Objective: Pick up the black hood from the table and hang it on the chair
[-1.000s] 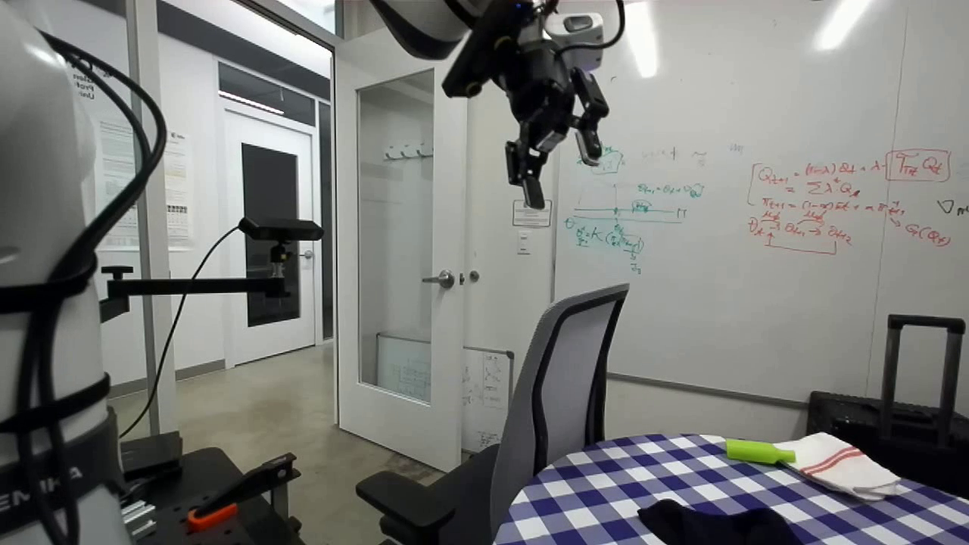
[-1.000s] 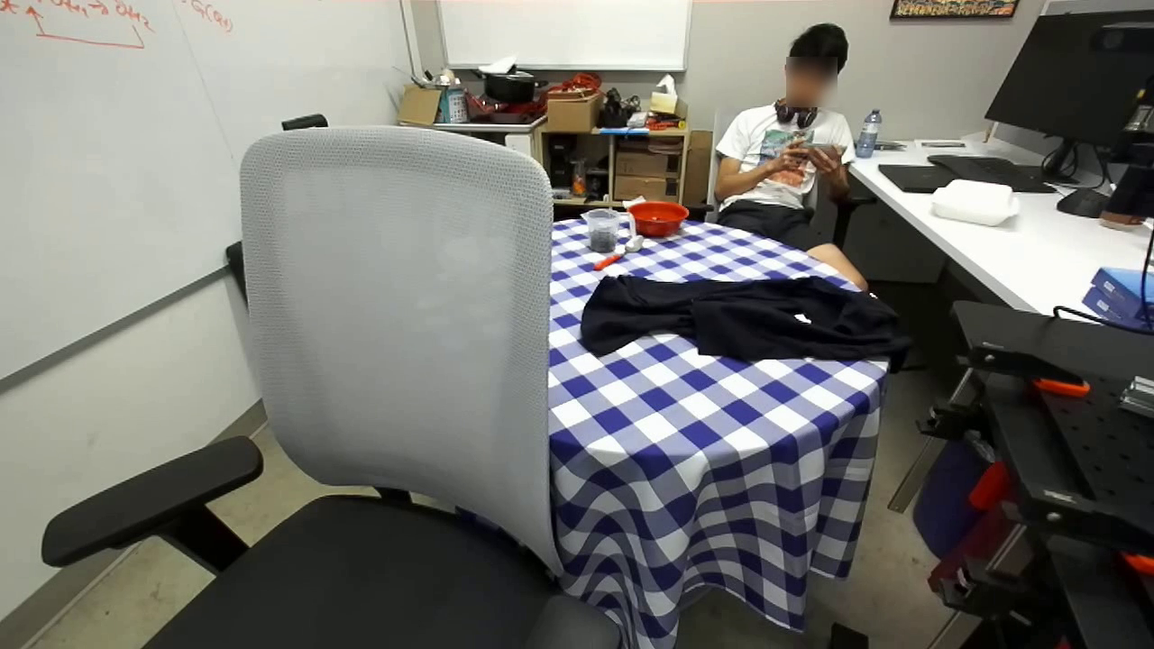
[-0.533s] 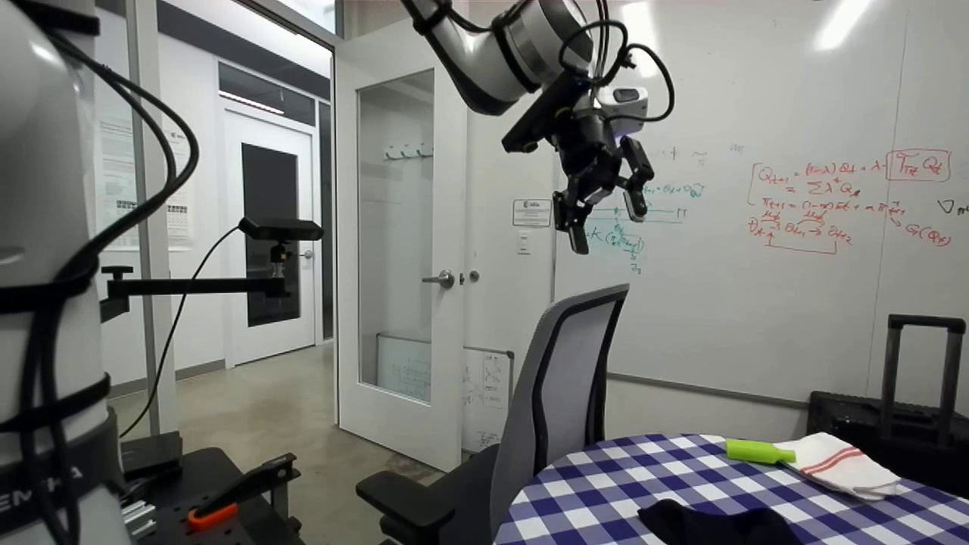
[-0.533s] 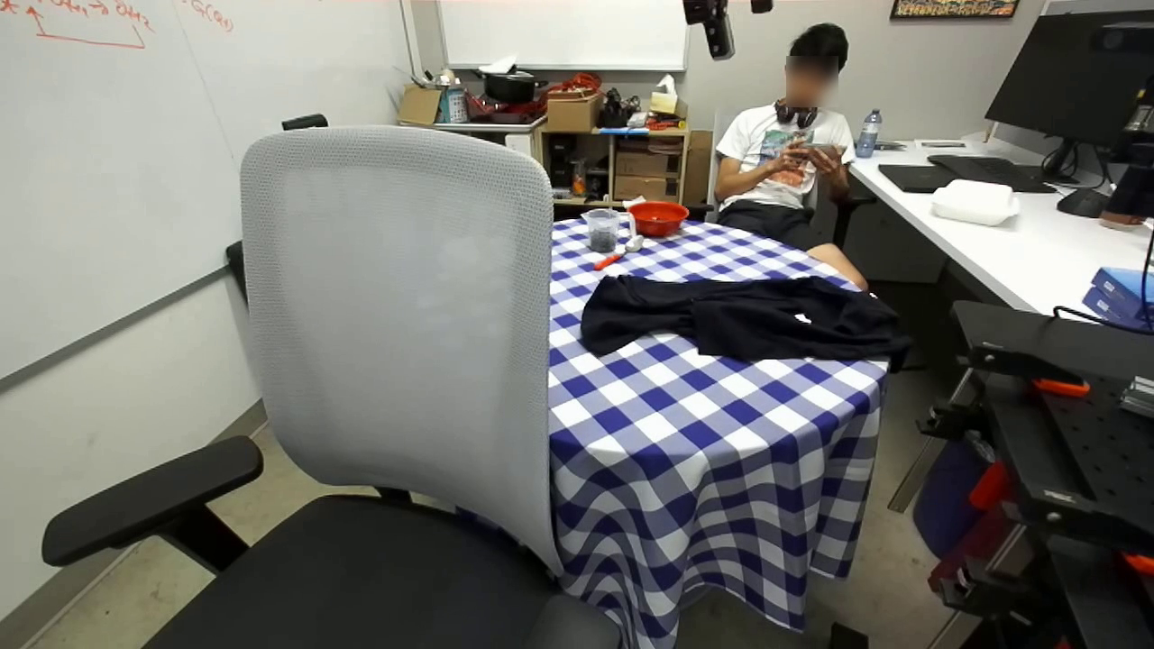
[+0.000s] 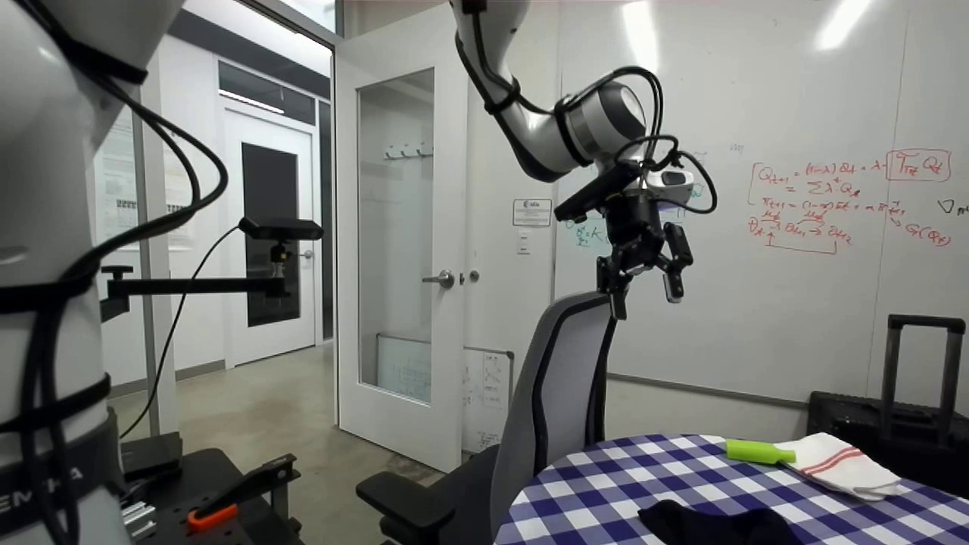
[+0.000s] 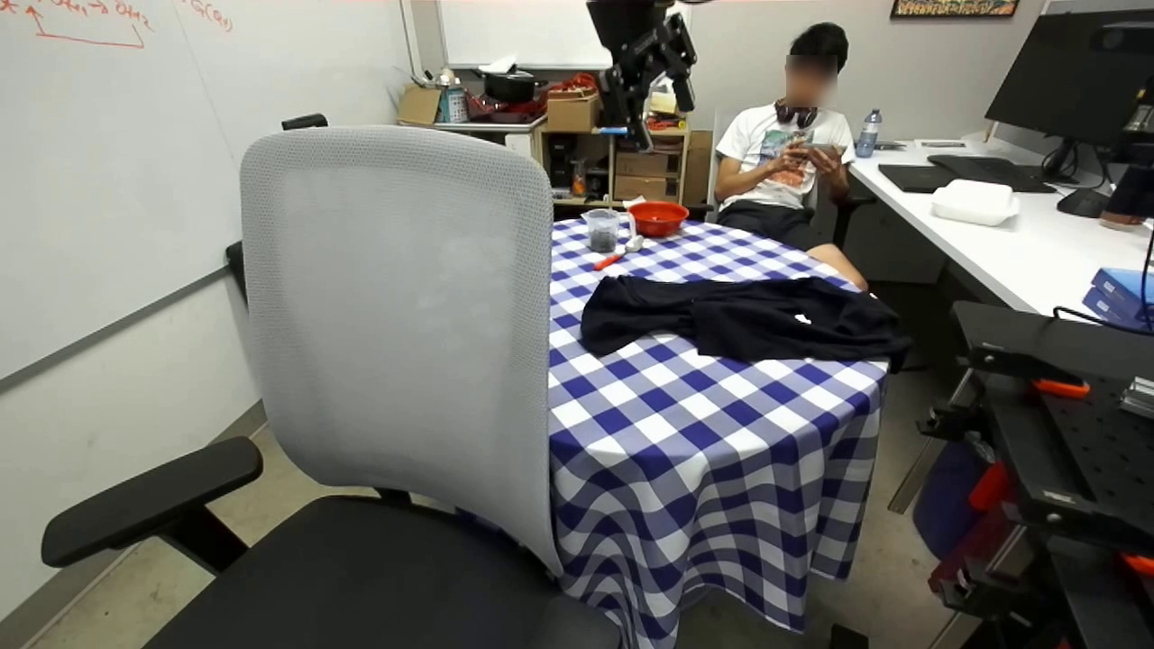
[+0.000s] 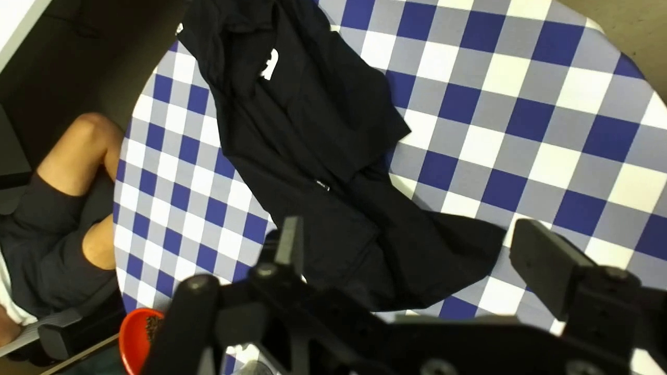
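Plainly, the gripper (image 5: 646, 299) is hovering well above the round table (image 6: 667, 397), its fingers (image 7: 544, 265) standing wide apart and holding nothing. Beneath them, the black hoodie (image 6: 739, 320) is lying limp on that table. In the wrist view its long axis is slanting: the end with the white label (image 7: 270, 64) is pointing away to the upper left, while the end nearer the mesh-backed office chair (image 6: 397, 297) is showing between the fingers. I'm reckoning the pinch is wanting a drop onto that nearer end, closing obliquely across the garment's length.

Exterior view: bottom edge crops black hood (image 5: 718, 530); person's face (image 6: 811, 79) blurred.
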Action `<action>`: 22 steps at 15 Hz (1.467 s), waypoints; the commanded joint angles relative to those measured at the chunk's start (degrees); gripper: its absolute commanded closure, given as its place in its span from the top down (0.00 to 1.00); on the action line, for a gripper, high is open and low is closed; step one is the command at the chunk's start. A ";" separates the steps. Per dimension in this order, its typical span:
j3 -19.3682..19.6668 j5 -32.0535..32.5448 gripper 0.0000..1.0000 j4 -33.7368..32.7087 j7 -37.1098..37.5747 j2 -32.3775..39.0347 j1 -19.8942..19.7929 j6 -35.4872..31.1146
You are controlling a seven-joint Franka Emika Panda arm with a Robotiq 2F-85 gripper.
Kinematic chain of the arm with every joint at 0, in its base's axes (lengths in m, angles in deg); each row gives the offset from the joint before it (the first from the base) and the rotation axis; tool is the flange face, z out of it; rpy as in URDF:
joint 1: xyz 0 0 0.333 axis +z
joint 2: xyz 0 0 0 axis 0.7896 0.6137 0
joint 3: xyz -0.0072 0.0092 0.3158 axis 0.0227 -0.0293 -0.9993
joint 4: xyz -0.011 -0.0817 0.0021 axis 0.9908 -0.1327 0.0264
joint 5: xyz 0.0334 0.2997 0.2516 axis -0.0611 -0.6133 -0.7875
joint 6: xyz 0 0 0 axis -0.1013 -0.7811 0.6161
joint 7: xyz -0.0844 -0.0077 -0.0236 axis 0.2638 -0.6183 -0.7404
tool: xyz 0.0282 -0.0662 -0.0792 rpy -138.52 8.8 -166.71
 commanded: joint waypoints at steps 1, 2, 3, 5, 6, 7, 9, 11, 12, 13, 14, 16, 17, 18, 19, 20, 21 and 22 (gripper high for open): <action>2.87 -3.54 1.00 -13.64 0.06 11.46 1.18 3.08; 3.13 -2.49 1.00 -5.53 -0.56 5.69 1.69 0.09; 3.54 -2.71 1.00 -6.91 -0.56 7.43 1.75 -0.08; 3.82 -2.67 1.00 -6.78 -0.53 7.76 1.85 -0.13; 3.84 -2.64 1.00 -6.75 -0.52 7.47 1.94 -0.09; 3.82 -2.62 1.00 -6.72 -0.50 7.17 2.05 -0.06; 3.83 -2.10 1.00 -5.63 -0.46 6.30 2.33 -0.74; 4.19 -2.25 1.00 -5.72 0.90 7.09 2.46 -2.35; 4.30 -2.63 1.00 -6.35 1.08 8.06 2.20 -3.57; 4.51 -2.91 1.00 -6.71 1.39 8.74 2.07 -4.83; 5.02 -2.77 1.00 -7.21 2.20 9.88 2.07 -6.43; 6.66 -2.01 1.00 -8.18 5.05 11.96 2.36 -9.55; 7.34 -2.22 1.00 -8.59 6.42 12.89 2.43 -10.66; 8.35 -2.47 1.00 -9.63 8.51 14.45 2.38 -11.65; 9.22 -2.52 1.00 -10.20 10.13 15.69 2.44 -12.57; 10.48 -2.58 1.00 -11.65 12.98 17.90 2.58 -12.93; 11.64 -2.97 1.00 -13.15 15.97 19.78 2.81 -12.43; 12.47 -3.36 1.00 -15.06 18.44 21.82 2.92 -12.03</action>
